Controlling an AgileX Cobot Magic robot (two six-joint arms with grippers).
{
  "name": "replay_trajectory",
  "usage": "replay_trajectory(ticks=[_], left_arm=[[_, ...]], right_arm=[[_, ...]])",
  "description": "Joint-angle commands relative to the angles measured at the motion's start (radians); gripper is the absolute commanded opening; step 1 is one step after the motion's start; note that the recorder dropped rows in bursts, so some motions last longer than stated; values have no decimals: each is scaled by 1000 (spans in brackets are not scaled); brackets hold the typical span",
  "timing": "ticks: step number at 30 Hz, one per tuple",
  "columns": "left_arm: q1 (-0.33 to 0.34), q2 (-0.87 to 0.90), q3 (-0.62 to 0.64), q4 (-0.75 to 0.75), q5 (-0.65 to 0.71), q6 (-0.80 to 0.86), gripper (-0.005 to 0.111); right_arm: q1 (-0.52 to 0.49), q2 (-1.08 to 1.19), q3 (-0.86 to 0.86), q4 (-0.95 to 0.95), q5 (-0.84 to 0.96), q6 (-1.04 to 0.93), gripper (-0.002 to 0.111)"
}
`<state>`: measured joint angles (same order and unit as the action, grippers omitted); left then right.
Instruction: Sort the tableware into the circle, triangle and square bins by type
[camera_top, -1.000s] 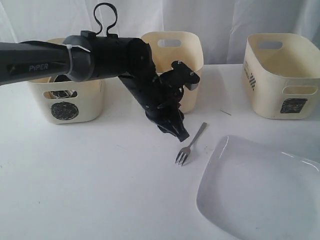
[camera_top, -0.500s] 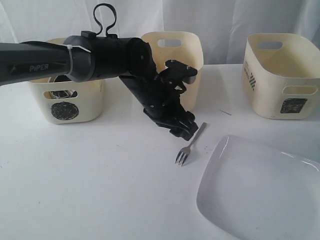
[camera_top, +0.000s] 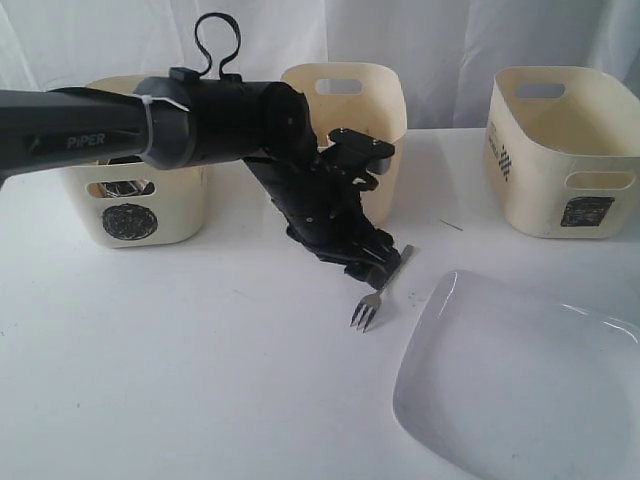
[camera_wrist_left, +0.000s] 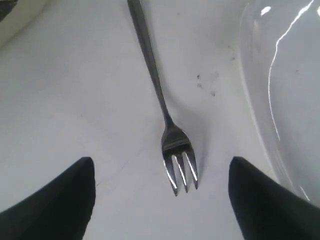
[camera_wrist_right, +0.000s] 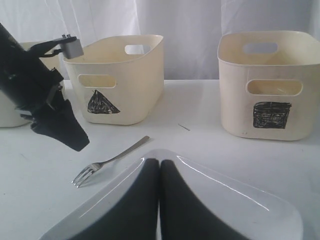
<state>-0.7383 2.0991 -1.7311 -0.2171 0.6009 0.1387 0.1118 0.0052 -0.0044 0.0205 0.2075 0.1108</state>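
Observation:
A metal fork (camera_top: 378, 292) lies on the white table between the triangle bin (camera_top: 345, 100) and the large white plate (camera_top: 520, 380). My left gripper (camera_top: 376, 268) is low over the fork's handle and open. In the left wrist view the fork (camera_wrist_left: 162, 107) lies between the spread fingers, its tines near the left gripper (camera_wrist_left: 160, 170), and nothing is held. My right gripper (camera_wrist_right: 160, 162) is shut and empty over the plate (camera_wrist_right: 240, 200). The circle bin (camera_top: 130, 215) stands at the left and the square bin (camera_top: 560, 150) at the right.
Something shiny and steel (camera_top: 125, 188) shows through the circle bin's handle slot. A thin dark sliver (camera_top: 452, 225) lies on the table between the triangle and square bins. A white curtain hangs behind the bins. The plate's rim (camera_wrist_left: 250, 100) lies close beside the fork.
My left gripper has opened and stayed over the fork's handle. The fork, plate and bins have not moved.

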Motion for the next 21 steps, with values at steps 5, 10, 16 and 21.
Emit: replay_trajectory(ticks=[5,10,16,21], left_arm=[[-43,55,9,26,-24,-39,76],[-43,71,9,78,-32,-59,75],[-43,85,7,107,-51,-61,75],[-43,96,7,107,-56,-84,75]], right_arm=[[-2,-5,4,-6,-4,-1,0],[-2,-5,4,-6,-4,-1,0],[-2,-5,4,-6,-4,-1,0],[-2,-5,4,-6,-4,-1,0]])
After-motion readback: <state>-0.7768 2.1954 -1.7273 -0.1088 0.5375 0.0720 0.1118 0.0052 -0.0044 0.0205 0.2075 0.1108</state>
